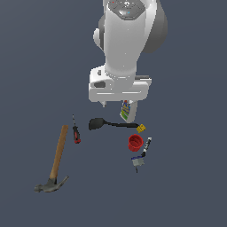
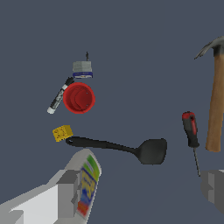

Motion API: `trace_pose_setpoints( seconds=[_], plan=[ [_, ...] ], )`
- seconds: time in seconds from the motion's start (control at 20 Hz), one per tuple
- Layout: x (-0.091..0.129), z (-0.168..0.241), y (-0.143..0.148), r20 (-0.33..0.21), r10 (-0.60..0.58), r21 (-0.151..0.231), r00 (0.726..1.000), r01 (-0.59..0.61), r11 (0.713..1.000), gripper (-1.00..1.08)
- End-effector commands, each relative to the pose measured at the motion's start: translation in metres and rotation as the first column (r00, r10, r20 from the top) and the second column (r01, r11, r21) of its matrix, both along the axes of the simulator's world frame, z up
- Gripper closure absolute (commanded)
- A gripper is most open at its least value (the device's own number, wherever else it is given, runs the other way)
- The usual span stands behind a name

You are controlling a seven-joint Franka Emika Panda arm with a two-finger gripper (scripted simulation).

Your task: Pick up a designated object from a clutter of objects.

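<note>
Hovering over a flat, plain slate-blue worktop (image 1: 186,177) that is filling both views edge to edge; no walls, edges or room features showing. The arm (image 1: 126,40) is hanging over the far side of the clutter.

The fingers (image 2: 140,192) are sitting wide apart in the wrist view, one pad (image 2: 65,194) overlapping the white bottle (image 2: 87,186), the other (image 2: 214,188) near the screwdriver tip; nothing gripped between them.

The red cup (image 1: 135,142) is standing upright, mouth up, on the worktop, on the exterior view's right side of the pile, well clear of the fingers. The marker (image 1: 146,147) is lying just beside it on the exterior view's right, touching or nearly so. A small grey-and-blue block (image 1: 137,162) is sitting near the cup on its near side. A small yellow piece (image 1: 141,128) is lying at the end of the black spoon's handle, between cup and bottle.

The spoon (image 1: 108,123) is lying flat, bowl toward the exterior view's left. The red-handled screwdriver (image 1: 76,132) is lying beside the hammer (image 1: 56,162), apart from it, on the exterior view's left.
</note>
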State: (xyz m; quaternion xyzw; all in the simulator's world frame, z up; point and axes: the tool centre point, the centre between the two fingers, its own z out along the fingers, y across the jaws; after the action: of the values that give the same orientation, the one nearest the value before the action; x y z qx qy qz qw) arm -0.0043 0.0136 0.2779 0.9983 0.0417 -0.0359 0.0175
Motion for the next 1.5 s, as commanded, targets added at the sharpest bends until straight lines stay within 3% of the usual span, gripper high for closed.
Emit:
trace_pose_setpoints(
  seconds=[0.0,0.4,0.9,1.45],
  plan=[
    [0.006,-0.011,0.005,0.003,0.023,0.0,1.0,-0.023,1.0,-0.92],
    [0.033,-0.068,0.036,0.024,0.144,0.006,0.989,-0.144,0.99,-0.92],
    [0.053,-0.152,0.082,0.057,0.3,0.027,0.952,-0.302,0.953,-0.92],
    [0.056,-0.179,0.097,0.068,0.346,0.038,0.936,-0.349,0.936,-0.92]
  ],
)
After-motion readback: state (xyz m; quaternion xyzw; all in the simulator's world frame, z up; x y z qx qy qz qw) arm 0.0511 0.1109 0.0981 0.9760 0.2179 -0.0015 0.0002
